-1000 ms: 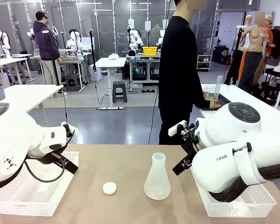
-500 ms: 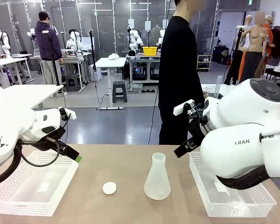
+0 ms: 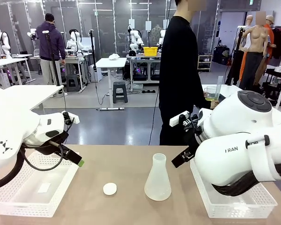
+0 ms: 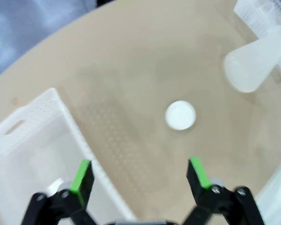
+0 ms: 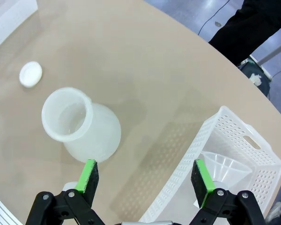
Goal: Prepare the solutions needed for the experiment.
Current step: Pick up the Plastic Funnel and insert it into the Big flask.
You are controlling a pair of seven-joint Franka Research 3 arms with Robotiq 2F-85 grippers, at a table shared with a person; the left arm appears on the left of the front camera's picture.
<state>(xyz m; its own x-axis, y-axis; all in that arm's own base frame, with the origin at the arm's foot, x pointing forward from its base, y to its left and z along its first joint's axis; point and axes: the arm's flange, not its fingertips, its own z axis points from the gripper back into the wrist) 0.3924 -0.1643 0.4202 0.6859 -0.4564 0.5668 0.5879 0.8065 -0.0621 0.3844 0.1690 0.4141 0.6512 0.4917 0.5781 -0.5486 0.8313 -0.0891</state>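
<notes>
The solutions (image 3: pixel 209 98): shallow pale yellow layer in a clear beaker at the person's hand (image 3: pixel 216 101), far right, on a white side table beyond the right arm. Half a second ago that arm's upper joint hid the beaker. It sits lower now and the beaker shows again.

Conical flask (image 3: pixel 158 180), frosted white, stands upright at mid tabletop. It is unmoved. Seen from above on the right wrist, its mouth (image 5: pixel 67 114) is open. Round white cap (image 3: pixel 110 189) lies flat to its left, well apart, also unmoved.

Left fingers (image 4: pixel 82 172) are spread wide, nothing between them, above the tabletop between the left basket (image 3: pixel 18 199) and the cap. They sit higher than at first. Right fingers (image 5: pixel 90 174) are spread wide and empty, above the gap between flask and right basket (image 3: pixel 234 206). A white funnel (image 5: pixel 225 169) lies in that basket.

Tabletop (image 3: pixel 126 164): plain tan, smooth. The room is a large lab hall with a grey floor, white tables, a dark stool and a yellow crate far back.

Writing: "FRAN" shows on the right arm's casing (image 3: pixel 232 150).
</notes>
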